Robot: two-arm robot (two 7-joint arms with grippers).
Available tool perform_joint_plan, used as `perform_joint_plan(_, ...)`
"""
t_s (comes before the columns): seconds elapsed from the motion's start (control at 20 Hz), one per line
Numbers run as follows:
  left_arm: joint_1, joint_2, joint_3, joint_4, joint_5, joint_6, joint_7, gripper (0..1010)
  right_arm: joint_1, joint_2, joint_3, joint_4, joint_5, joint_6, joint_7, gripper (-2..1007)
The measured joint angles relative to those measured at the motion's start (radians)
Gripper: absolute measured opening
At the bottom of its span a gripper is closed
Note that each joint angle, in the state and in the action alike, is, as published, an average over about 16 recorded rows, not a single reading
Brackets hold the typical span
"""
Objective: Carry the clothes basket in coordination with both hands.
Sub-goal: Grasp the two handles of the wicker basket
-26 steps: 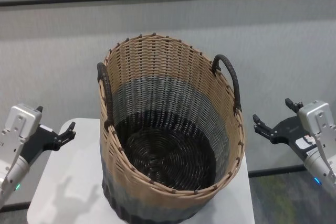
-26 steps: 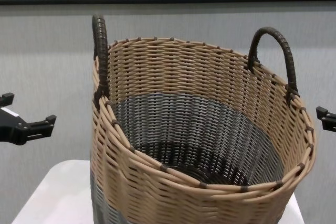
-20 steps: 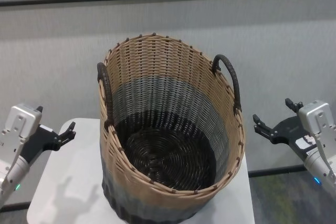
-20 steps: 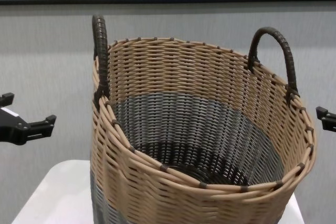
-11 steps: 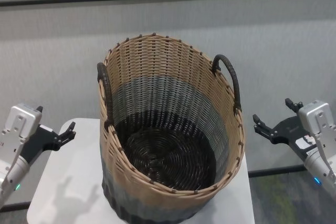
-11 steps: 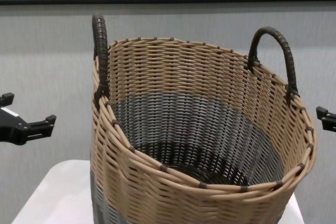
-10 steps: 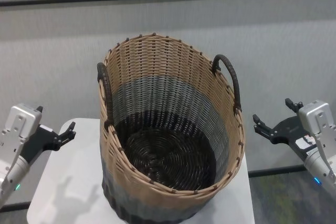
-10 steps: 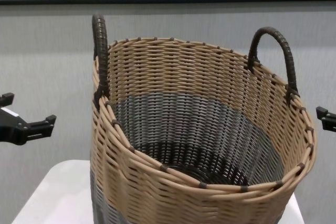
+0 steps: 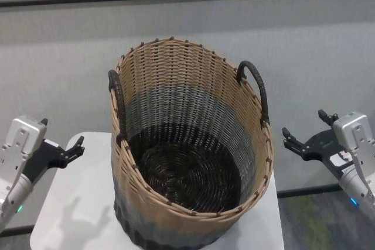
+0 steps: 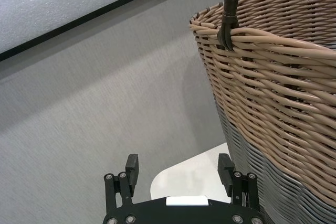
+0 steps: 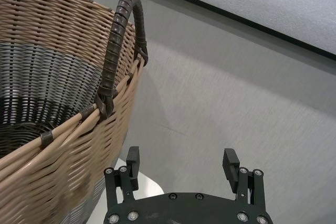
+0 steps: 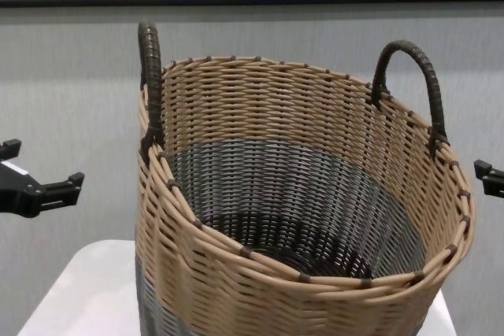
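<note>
pre-grasp: clothes basket (image 9: pixel 187 150) upright on the white desk (image 9: pixel 82 215), not yet touched.
left gripper (image 9: pixel 75 147) and right gripper (image 9: pixel 290 140) are held apart from either side, fingers spread, empty. next judged needed: both brought in to the loop handles (image 9: pixel 255 89) and closed together before lifting.

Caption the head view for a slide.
Empty clothes basket on white table, open left gripper and open right gripper flanking it, neither touching.

No visible change anywhere.
</note>
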Motion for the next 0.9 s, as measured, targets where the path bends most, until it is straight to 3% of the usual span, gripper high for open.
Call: perform_joint_plan(0.9,0.0,0.0,0.0,0.0,0.0,0.0,0.0,1002,0.0,0.0,0.0,0.0,0.0,0.0,0.0,1001)
